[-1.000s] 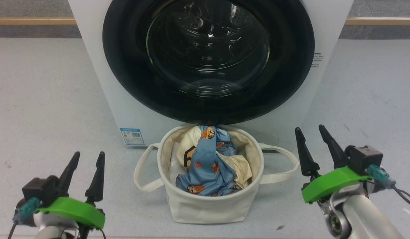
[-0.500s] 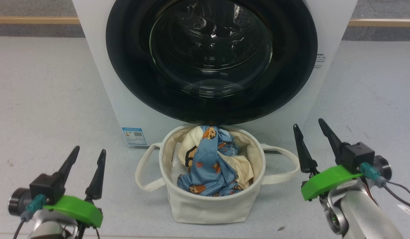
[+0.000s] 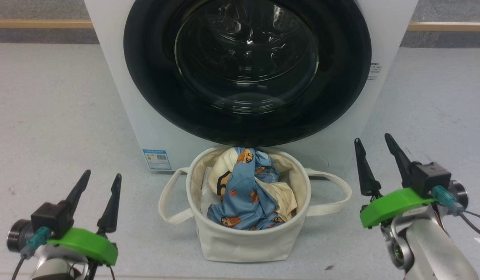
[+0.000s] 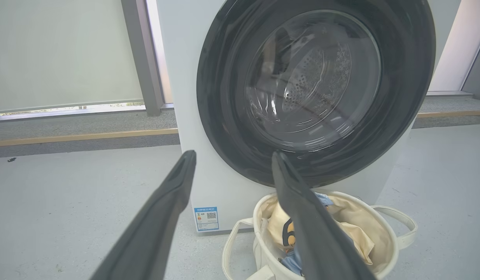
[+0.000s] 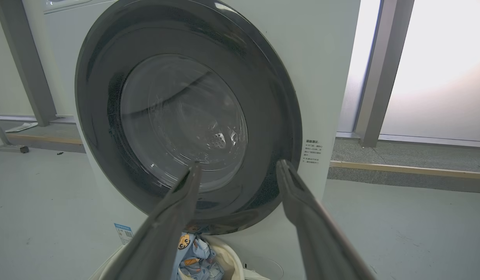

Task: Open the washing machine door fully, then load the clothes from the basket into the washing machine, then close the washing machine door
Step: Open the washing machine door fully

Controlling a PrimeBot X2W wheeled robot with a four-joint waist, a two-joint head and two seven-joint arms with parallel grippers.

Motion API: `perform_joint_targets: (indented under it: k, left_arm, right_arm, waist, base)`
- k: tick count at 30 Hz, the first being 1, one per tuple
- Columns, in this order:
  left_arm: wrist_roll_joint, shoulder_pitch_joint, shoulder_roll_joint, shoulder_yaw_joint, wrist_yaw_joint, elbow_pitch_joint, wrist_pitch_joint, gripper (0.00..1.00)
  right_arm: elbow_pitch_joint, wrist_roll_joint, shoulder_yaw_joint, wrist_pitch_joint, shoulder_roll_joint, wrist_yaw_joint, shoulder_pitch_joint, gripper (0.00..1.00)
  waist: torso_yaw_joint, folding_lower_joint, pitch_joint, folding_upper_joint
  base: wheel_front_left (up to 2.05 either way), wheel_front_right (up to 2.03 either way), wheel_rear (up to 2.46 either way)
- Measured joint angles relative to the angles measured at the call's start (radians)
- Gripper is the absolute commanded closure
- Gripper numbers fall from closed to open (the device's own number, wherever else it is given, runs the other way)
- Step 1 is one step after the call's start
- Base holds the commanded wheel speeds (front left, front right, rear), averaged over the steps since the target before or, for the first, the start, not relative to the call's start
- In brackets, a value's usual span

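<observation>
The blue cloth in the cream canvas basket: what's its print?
Blue cloth: orange-brown cartoon bears, clearest in head view.

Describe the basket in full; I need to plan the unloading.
The basket is a round cream canvas tub, soft-walled, with two long loop handles drooping at its sides. It stands upright on the grey floor just before the closed washing machine door, open-topped, holding crumpled light-blue bear-print and cream clothes piled to its rim.
</observation>
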Motion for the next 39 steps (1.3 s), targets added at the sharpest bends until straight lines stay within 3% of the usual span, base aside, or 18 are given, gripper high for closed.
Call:
perform_joint_targets:
  k: [12, 39]
  left_arm:
    - [-0.043, 0.000, -0.002, 0.032, 0.000, 0.013, 0.000, 0.00]
    - [-0.067, -0.004, -0.002, 0.047, -0.001, -0.005, 0.000, 0.00]
  right_arm:
    - [-0.010, 0.002, -0.058, 0.000, 0.018, 0.000, 0.050, 0.00]
    - [0.002, 0.012, -0.066, 0.000, 0.034, 0.000, 0.064, 0.00]
  waist:
    - [0.003, 0.0000, 0.001, 0.0000]
    - [-0.004, 0.0000, 0.013, 0.0000]
  base:
    - [0.00, 0.00, 0.00]
    - [0.00, 0.00, 0.00]
